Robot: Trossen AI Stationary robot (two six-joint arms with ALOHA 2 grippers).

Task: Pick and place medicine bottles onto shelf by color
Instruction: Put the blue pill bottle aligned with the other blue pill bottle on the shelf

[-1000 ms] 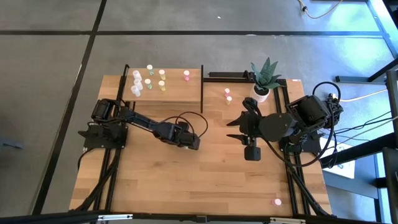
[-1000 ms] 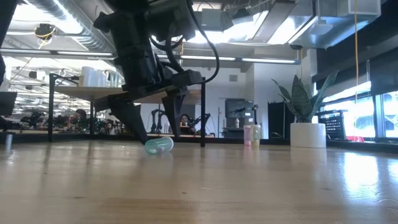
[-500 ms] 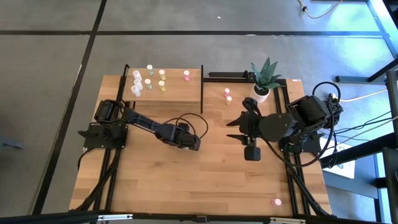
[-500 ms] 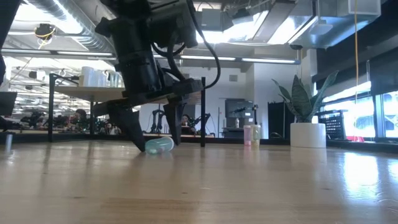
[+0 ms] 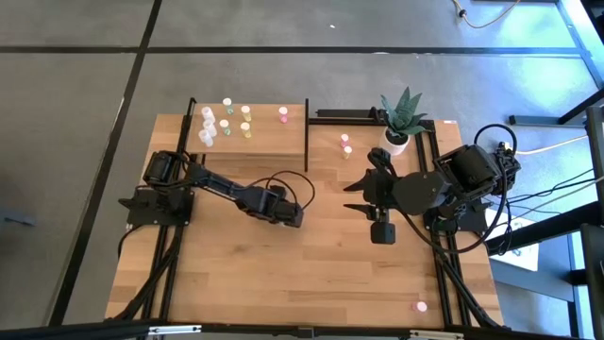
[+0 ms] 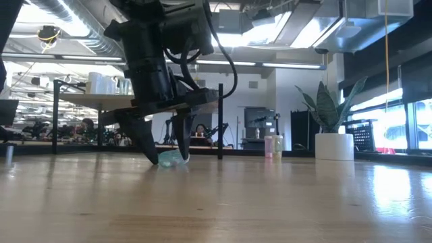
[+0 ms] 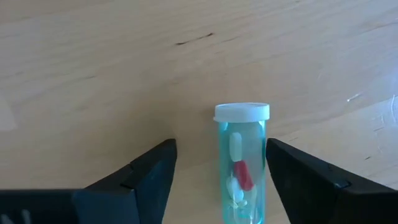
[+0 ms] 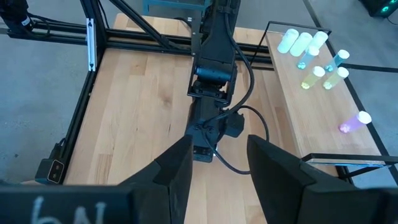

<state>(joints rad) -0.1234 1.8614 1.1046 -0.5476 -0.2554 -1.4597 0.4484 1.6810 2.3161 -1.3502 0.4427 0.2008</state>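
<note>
Left gripper [image 7: 217,180] down on the tabletop [image 7: 93,68], fingers apart astride a lying bottle [image 7: 241,163].

I see the teal, white-capped bottle between my open fingers at frame centre, red and white pills inside. Right gripper [image 5: 380,231] hangs open at right. The shelf [image 5: 269,142], upper left, carries about nine bottles; two more stand by the plant pot [image 5: 396,144], one pink at lower right [image 5: 421,306]. Office room beyond.

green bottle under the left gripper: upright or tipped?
Tipped. The green-tinted bottle lies on its side on the tabletop, white cap pointing away, between the left gripper's open fingers; pills visible inside.
</note>
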